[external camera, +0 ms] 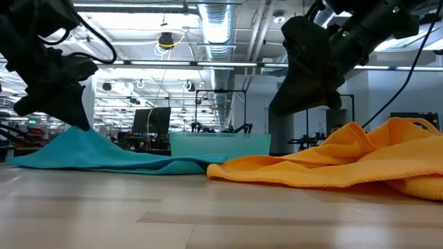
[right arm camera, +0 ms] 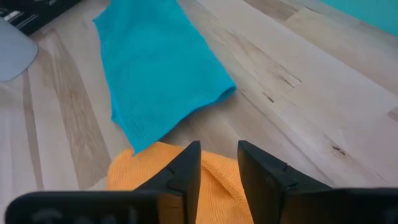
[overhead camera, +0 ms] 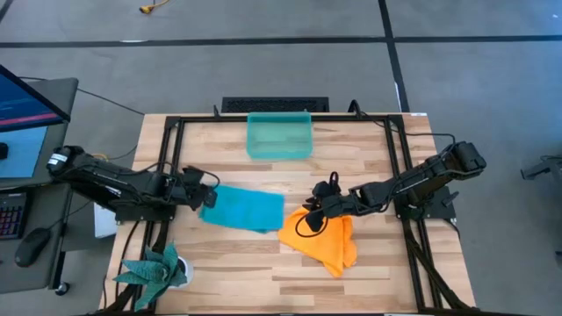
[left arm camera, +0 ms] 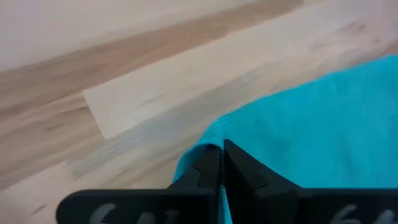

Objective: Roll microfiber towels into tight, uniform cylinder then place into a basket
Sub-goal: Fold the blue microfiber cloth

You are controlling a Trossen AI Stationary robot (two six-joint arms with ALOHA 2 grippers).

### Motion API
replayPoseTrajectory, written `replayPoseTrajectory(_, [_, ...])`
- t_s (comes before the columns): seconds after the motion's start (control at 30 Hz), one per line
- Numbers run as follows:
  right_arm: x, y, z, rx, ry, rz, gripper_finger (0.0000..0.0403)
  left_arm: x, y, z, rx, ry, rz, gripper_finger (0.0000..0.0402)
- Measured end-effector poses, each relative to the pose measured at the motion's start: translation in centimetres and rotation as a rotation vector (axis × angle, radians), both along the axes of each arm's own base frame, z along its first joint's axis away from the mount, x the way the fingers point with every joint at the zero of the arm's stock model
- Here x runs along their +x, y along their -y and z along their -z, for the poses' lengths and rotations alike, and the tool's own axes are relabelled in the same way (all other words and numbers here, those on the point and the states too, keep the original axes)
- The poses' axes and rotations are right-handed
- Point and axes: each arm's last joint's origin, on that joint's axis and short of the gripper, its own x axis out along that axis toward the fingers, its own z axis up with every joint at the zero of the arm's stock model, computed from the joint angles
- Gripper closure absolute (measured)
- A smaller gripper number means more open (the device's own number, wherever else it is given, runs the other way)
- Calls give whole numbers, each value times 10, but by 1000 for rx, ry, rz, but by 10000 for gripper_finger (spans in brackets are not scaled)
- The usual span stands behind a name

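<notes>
Table (overhead camera: 369, 272): pale wood planks, smooth, low sheen. Blue towel (overhead camera: 244, 209) and orange towel (overhead camera: 329, 241): soft matt cloth, fine woven texture, orange one rumpled. Basket (overhead camera: 279, 137): translucent green plastic, smooth. Gripper fingers (right arm camera: 186, 168): black matt plastic.

Low view, and the orange towel (external camera: 346, 162) runs off the right edge, so its full spread goes unseen there. The basket (external camera: 220, 144) sits far back, its lower wall tucked behind the teal towel (external camera: 104, 158) and the orange heap. Up top, both arms are chopped by the frame. In the left wrist view the closed left gripper (left arm camera: 222, 163) covers the teal edge it pinches, and the wood looks smeared, possibly from motion. In the high view the plant (overhead camera: 156, 270) is whole at the near edge.
</notes>
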Motion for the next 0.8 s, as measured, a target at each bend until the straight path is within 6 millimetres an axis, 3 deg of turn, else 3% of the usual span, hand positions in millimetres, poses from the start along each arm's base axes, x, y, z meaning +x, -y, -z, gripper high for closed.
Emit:
replayPoseTrajectory(0.3, [5,5,-4,11,52,13,213,0,-1,-1,32,15,-31,401])
replayPoseTrajectory(0.43, [11,11,4,11,52,38,196,0,-1,-1,41,11,-34,401])
replayPoseTrajectory(0.8, [34,11,22,7,130,-91,199,0,-3,-1,86,22,-58,400])
